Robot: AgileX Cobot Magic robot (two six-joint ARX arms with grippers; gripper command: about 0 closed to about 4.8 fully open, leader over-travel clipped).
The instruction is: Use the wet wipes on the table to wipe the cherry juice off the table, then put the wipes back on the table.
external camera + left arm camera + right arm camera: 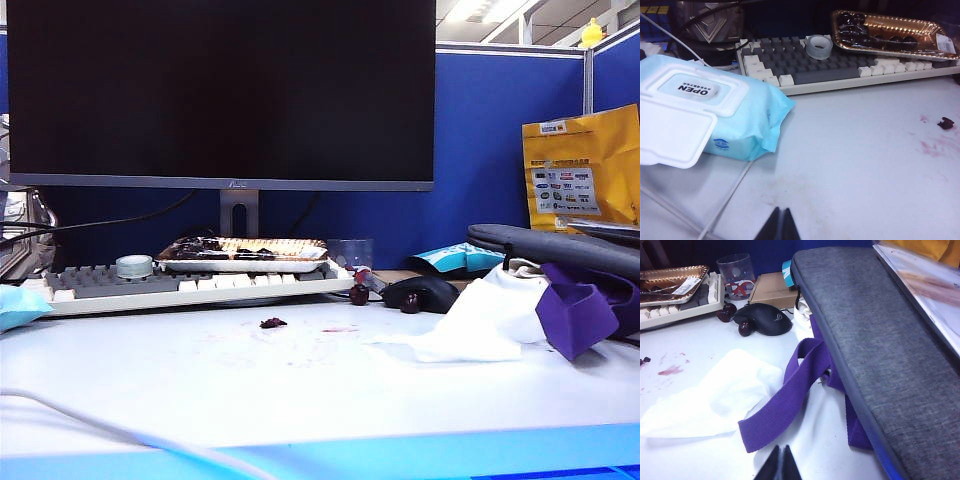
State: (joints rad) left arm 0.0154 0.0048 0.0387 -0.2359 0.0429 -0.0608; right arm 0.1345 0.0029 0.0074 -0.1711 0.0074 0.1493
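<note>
Still, both grippers — left gripper, right gripper — closed; tray holds cherries.

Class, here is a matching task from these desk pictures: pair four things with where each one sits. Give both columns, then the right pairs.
Things:
1. tape roll
2. wet wipe
3. wipes pack
4. cherry juice

Places:
A. bare table in front of the keyboard
B. on the keyboard
C. table's left end
D. on the table beside the purple strap

Pairs: 1-B, 2-D, 3-C, 4-A
</note>
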